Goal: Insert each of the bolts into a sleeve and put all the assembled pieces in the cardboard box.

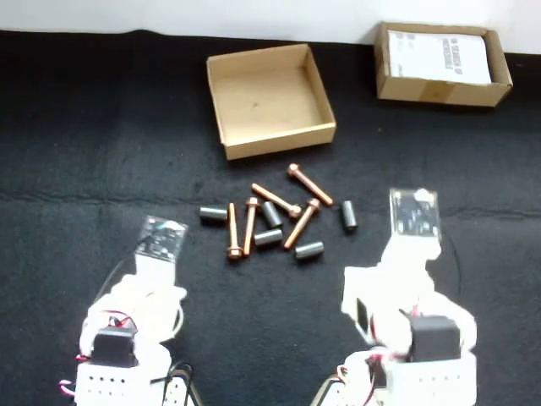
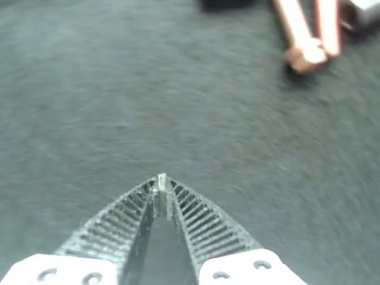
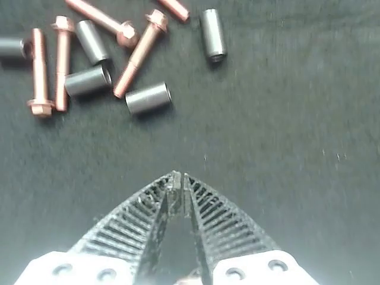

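Several copper bolts [image 1: 250,225] and grey sleeves [image 1: 309,250] lie loose in a cluster on the black mat, in front of the empty cardboard box [image 1: 225,118]. My left gripper [image 2: 162,181] is shut with nothing in it, hovering over bare mat short of two bolts. My right gripper [image 3: 176,178] is also shut and empty, a little short of the nearest sleeve [image 3: 148,98]; more bolts [image 3: 140,52] and another sleeve [image 3: 212,34] lie beyond. In the high view the left arm [image 1: 161,238] sits left of the cluster and the right arm [image 1: 413,216] right of it.
A second cardboard box [image 1: 441,64] holding a printed paper stands at the back right. The black mat [image 1: 84,152] has free room on the left and between the arms. A white wall edge runs along the far side.
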Robot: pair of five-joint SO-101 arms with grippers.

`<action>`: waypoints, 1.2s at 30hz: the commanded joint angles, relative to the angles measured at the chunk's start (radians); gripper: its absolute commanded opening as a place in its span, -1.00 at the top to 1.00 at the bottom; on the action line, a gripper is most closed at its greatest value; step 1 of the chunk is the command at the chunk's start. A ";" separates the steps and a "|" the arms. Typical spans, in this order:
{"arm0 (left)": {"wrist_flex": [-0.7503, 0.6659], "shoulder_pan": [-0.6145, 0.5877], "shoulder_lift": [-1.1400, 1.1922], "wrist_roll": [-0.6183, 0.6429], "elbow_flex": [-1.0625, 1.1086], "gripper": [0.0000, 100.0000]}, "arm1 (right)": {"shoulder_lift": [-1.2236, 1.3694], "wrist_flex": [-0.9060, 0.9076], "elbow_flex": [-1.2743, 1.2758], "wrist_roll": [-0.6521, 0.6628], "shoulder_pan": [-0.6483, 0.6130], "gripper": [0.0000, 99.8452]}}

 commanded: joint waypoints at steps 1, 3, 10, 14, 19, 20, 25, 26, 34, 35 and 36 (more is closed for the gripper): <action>-0.017 -0.097 -0.005 -0.006 -0.101 0.94 | 0.216 0.044 -0.166 -0.005 -0.010 0.95; -0.025 -0.134 -0.004 -0.005 -0.159 0.90 | 0.300 0.039 -0.197 -0.005 -0.010 0.95; 0.040 -0.186 0.001 0.020 -0.334 0.84 | 0.524 -0.173 -0.199 -0.009 -0.013 0.95; 0.091 -0.183 0.016 0.094 -0.377 0.84 | 0.613 -0.255 -0.199 -0.009 -0.048 0.95; 0.100 -0.185 0.213 0.172 -0.509 0.84 | 0.687 -0.346 -0.199 0.000 -0.084 0.95; 0.104 -0.183 0.271 0.201 -0.545 0.84 | 0.700 -0.363 -0.199 0.017 -0.084 0.95; 0.097 -0.180 0.552 0.318 -0.665 0.84 | 0.745 -0.403 -0.199 0.230 -0.081 0.95; 0.095 -0.180 0.590 0.347 -0.670 0.84 | 0.751 -0.418 -0.199 0.250 -0.079 0.95; -0.078 -0.107 0.730 0.555 -0.588 0.84 | 0.880 -0.509 -0.208 0.253 -0.005 0.95; -0.112 -0.094 0.730 0.560 -0.561 0.84 | 0.905 -0.513 -0.211 0.255 0.004 0.95; -0.144 -0.082 0.730 0.552 -0.533 0.84 | 0.924 -0.518 -0.214 0.255 0.007 0.95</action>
